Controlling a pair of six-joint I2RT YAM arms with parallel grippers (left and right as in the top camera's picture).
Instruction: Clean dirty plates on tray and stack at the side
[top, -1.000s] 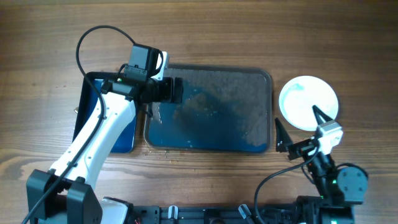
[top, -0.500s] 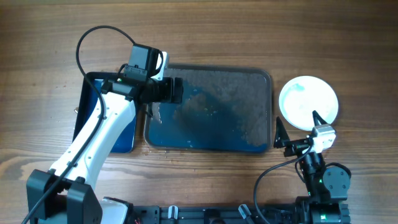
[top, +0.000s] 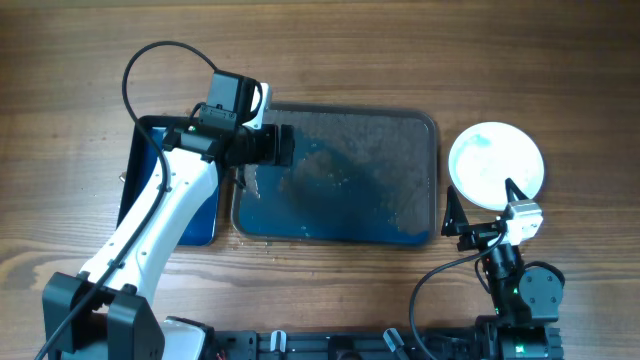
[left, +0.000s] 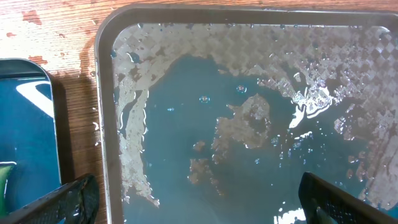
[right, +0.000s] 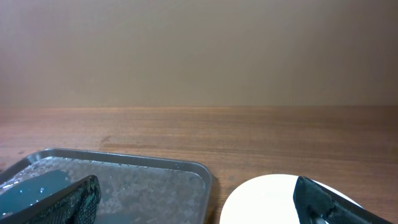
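The dark tray (top: 425, 125) lies mid-table, wet with teal water and foam, with no plate on it. It fills the left wrist view (left: 104, 93) and shows in the right wrist view (right: 199, 171). White plates (top: 496, 165) with a faint teal smear sit as one round stack right of the tray, also in the right wrist view (right: 267, 199). My left gripper (top: 270, 146) is open and empty over the tray's left end (left: 198, 202). My right gripper (top: 482, 210) is open and empty, at the plates' near edge (right: 196, 202).
A narrow blue tray (top: 135, 165) lies left of the dark tray, mostly under my left arm; its edge shows in the left wrist view (left: 28, 137), with a bit of green sponge (left: 4, 177). Water drops lie on the wood by the tray's corner.
My right arm has come down a little and its gripper has shifted slightly left. The left arm has not moved.
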